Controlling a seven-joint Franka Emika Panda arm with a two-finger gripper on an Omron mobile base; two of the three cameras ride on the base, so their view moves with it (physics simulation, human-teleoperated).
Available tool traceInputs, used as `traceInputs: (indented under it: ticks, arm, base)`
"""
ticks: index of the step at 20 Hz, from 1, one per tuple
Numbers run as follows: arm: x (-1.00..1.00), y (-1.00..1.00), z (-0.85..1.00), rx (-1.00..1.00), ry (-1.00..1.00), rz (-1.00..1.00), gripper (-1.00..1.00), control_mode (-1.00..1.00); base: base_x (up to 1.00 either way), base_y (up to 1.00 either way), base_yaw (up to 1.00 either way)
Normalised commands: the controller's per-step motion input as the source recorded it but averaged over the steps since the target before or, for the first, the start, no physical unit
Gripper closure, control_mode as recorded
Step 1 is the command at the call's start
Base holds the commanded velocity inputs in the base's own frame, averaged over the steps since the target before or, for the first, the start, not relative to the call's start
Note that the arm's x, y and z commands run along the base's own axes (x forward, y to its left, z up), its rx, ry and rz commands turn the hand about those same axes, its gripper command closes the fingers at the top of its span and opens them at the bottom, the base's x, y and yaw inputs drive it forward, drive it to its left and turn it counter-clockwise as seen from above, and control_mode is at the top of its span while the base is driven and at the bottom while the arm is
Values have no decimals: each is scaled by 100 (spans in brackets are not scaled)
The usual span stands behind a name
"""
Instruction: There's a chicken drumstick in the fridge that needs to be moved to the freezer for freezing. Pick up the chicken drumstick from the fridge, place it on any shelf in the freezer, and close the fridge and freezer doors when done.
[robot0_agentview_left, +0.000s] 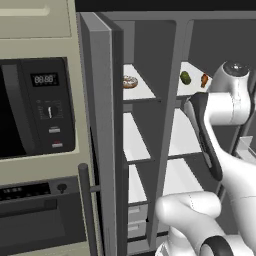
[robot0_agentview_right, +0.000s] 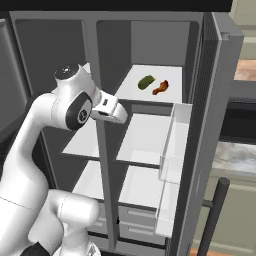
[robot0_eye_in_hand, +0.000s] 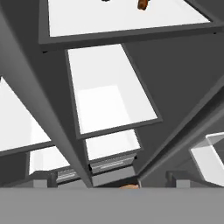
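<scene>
Chicken drumstick (robot0_agentview_right: 160, 88), a small orange-brown tapered piece of meat, lies on the white top shelf (robot0_agentview_right: 132, 93) of the grey fridge (robot0_agentview_right: 150, 45), near that shelf's front edge and towards its right side.

The pincer (robot0_eye_in_hand: 111, 180) stands wide and holds nothing, its two tips far apart at the bottom of the hand view. It hangs in front of the grey upright divider (robot0_agentview_right: 102, 150) between freezer and fridge, about level with the top shelf's front edge and looking down the lower shelves. From there, the drumstick is up, to the right, and deeper in.

Its long axis runs slantwise to the front edge, and which end is thinner is too small to tell. A dark-green oval fruit (robot0_agentview_right: 146, 82) sits just beside it on the left, apart.

In the hand view the drumstick is cut off by the top edge. An orange-brown sliver (robot0_eye_in_hand: 129, 187) between the tips cannot be identified.
</scene>
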Motion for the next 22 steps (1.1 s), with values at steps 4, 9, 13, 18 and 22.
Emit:
traceInputs:
  ticks: [4, 9, 13, 18, 22]
  arm:
    - [0, -38, 28, 0, -2, -21, -100, -100]
    - [1, -19, 24, 0, 0, -7, -100, -100]
    - [14, -27, 23, 2, 0, 0, -100, -100]
    - [35, -33, 1, 2, -11, 0, -100, -100]
    - [39, -13, 8, 0, -4, 0, -100, -100]
  base:
    - [0, 0, 0]
    - [0, 0, 0]
    - [0, 0, 0]
    - [0, 0, 0]
    - [0, 0, 0]
